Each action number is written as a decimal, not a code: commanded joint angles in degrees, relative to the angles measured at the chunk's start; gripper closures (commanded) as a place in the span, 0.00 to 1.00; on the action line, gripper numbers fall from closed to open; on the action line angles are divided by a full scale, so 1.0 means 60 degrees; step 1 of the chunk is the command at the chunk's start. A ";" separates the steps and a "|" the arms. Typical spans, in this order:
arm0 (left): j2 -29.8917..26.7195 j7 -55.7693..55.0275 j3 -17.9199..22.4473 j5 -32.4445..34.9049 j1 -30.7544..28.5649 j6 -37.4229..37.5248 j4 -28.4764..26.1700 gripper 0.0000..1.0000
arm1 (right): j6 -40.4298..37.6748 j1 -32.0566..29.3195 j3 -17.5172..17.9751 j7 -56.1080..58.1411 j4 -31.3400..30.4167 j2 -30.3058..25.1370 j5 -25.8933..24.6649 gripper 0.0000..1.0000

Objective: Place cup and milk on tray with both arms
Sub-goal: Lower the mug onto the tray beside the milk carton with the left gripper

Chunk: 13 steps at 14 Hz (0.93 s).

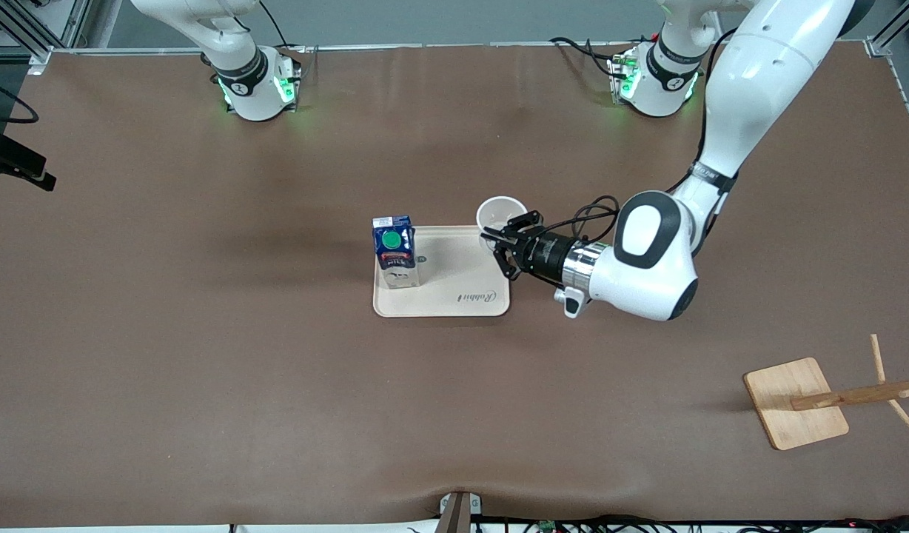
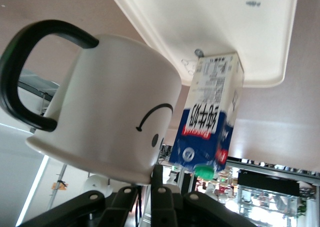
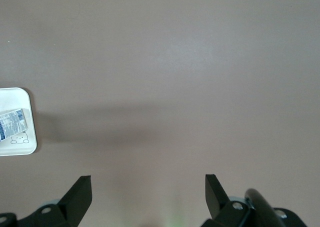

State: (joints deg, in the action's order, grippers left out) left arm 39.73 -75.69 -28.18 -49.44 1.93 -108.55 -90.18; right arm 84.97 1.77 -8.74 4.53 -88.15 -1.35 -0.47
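Note:
The cream tray [image 1: 462, 285] lies mid-table. The blue milk [image 1: 394, 250] with its green cap stands upright on the tray's end toward the right arm. The white cup [image 1: 499, 213] is held upright in the air above the tray's corner toward the left arm, at the edge farther from the front camera. My left gripper [image 1: 497, 240] is shut on its rim. The left wrist view shows the cup [image 2: 110, 117] with its smiley face and black handle, the milk [image 2: 210, 122] and the tray [image 2: 225, 22]. My right gripper [image 3: 148, 187] is open and empty over bare table, just inside the front view.
A wooden stand base [image 1: 795, 403] with a slanted stick lies near the front camera toward the left arm's end. The right wrist view shows a corner of the tray [image 3: 20, 144] at its edge. Brown table surface surrounds the tray.

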 commanded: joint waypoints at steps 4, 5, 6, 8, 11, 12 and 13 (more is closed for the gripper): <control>0.1273 0.0061 -0.0020 -0.1047 0.0307 -0.1375 0.0075 1.00 | 0.0193 -0.0221 0.0021 0.0079 -0.0103 -0.0156 0.0151 0.00; 0.1419 0.0091 -0.0006 -0.1061 0.0482 -0.1579 0.0089 1.00 | 0.0238 -0.0279 0.0021 0.0079 -0.0103 -0.0156 0.0166 0.00; 0.1595 0.0105 -0.0006 -0.1105 0.0527 -0.1872 0.0104 1.00 | 0.0165 -0.0294 0.0021 0.0079 -0.0117 -0.0170 0.0224 0.00; 0.1888 0.0207 -0.0006 -0.1280 0.0790 -0.2414 0.0162 1.00 | 0.0121 -0.0309 0.0021 0.0079 -0.0132 -0.0170 0.0239 0.00; 0.2138 0.0850 0.0024 -0.1895 0.0894 -0.2753 0.0163 1.00 | 0.0165 -0.0382 0.0021 0.0079 -0.0132 -0.0156 0.0239 0.00; 0.2196 0.1056 0.0038 -0.2027 0.0894 -0.2753 0.0163 1.00 | 0.0165 -0.0382 0.0021 0.0079 -0.0132 -0.0170 0.0239 0.00; 0.2226 0.1130 0.0038 -0.2072 0.0894 -0.2753 0.0163 1.00 | 0.0165 -0.0382 0.0021 0.0079 -0.0132 -0.0156 0.0239 0.00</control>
State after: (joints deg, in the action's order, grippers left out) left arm 52.03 -70.65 -28.07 -60.01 7.22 -124.89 -90.34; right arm 85.66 0.53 -9.07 4.53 -88.15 -1.35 -0.23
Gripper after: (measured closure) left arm 0.921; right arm 0.000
